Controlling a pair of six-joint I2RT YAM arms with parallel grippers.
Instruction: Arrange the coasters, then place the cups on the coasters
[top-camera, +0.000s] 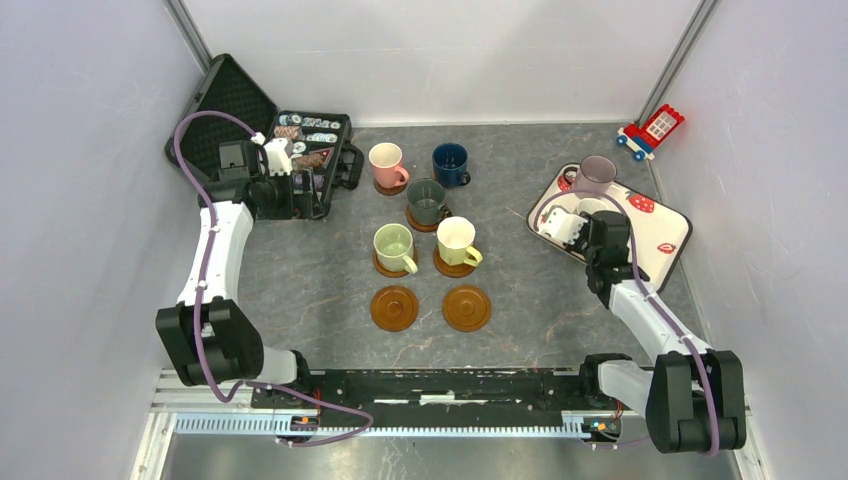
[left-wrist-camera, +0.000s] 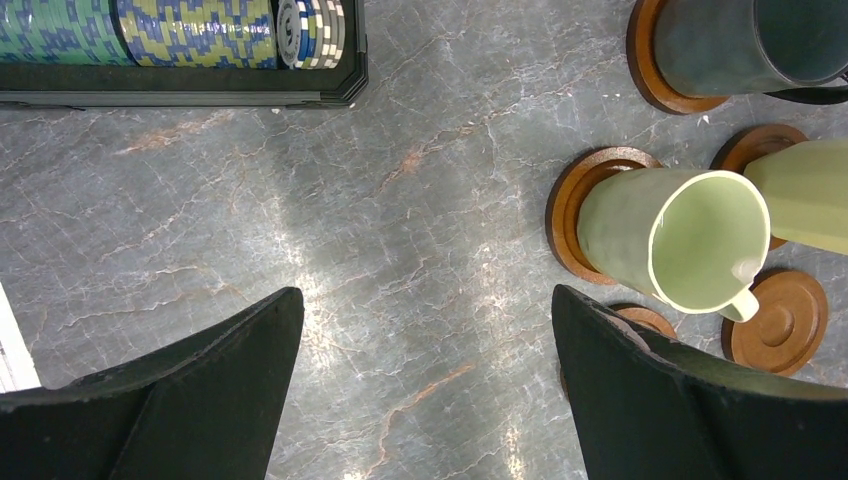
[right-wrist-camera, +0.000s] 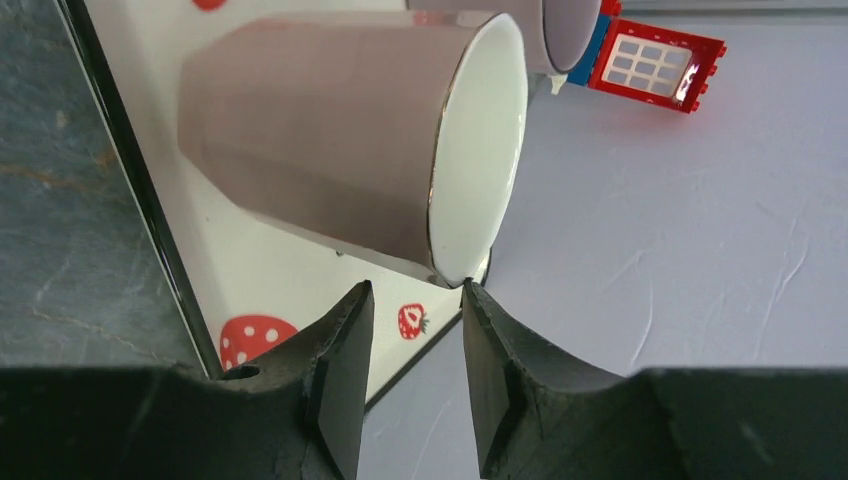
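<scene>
Right tool (right-wrist-camera: 416, 290) (black wedges) gapes at glossy, thin-rimmed pale cup (right-wrist-camera: 320, 150).

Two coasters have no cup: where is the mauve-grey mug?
In the top view, the mauve-grey mug stands at the far right, on the far corner of the strawberry tray, near the red toy.

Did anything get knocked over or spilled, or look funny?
Nothing is spilled, tipped over or broken. The only odd bit is that the mauve-grey cup and the pale cup sit on the strawberry tray, while two coasters are bare.
</scene>
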